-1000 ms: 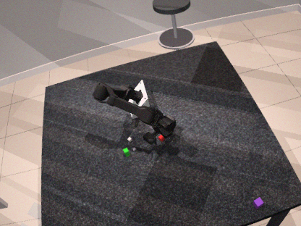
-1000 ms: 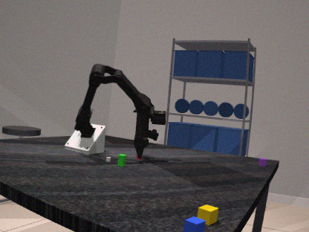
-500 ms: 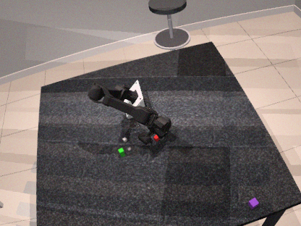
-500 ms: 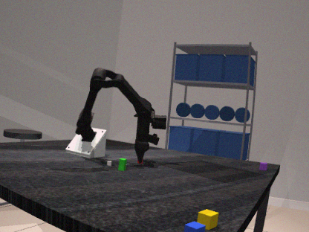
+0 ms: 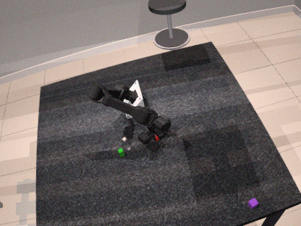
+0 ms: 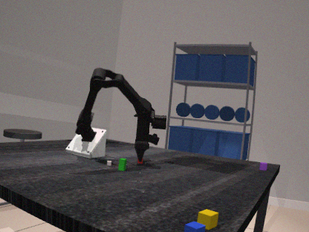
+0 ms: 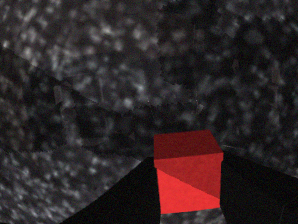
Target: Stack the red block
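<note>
Red cubic block [image 5: 157, 137] [image 6: 140, 162] [image 7: 189, 172] is sitting low over the dark desk's [image 5: 108, 195] [image 6: 122, 193] middle, away from its edges; the black tool [image 5: 156, 139] [image 6: 140, 159] [image 7: 185, 164] is gripping it, and should be lifting straight up before moving sideways.

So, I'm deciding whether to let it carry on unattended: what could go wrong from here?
The gripper is closed on the red block down at the tabletop, so it might slip during the lift. The green tower is narrow and stands close by; a low sideways approach could topple it. The small white block near the tower could get nudged against it by the arm.
</note>
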You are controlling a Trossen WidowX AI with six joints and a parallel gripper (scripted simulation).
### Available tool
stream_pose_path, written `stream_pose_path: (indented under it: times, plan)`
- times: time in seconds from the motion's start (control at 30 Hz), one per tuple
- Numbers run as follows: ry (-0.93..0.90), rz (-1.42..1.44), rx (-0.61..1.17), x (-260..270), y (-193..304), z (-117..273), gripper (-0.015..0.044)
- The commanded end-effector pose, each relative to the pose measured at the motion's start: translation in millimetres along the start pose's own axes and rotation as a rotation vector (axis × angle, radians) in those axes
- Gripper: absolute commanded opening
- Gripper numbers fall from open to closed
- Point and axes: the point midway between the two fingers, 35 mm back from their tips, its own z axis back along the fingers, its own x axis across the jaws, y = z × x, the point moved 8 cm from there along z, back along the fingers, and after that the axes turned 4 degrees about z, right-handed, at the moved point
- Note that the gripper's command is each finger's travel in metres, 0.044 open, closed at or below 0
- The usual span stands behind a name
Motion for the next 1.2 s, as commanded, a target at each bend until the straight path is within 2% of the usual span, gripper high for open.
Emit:
stream_pose_path:
  times: [0.0, 0.07, 0.9, 1.17]
  plan:
    - [0.003, 0.005, 0.0, 0.1, 0.3, 0.1, 0.0032]
    - [0.003, 0.005, 0.0, 0.1, 0.2, 1.1, 0.0]
    - [-0.001, 0.006, -0.002, 0.9, -0.5, 115.6, 0.0]
    - [-0.001, 0.006, -0.002, 1.0, 0.8, 119.0, 0.0]
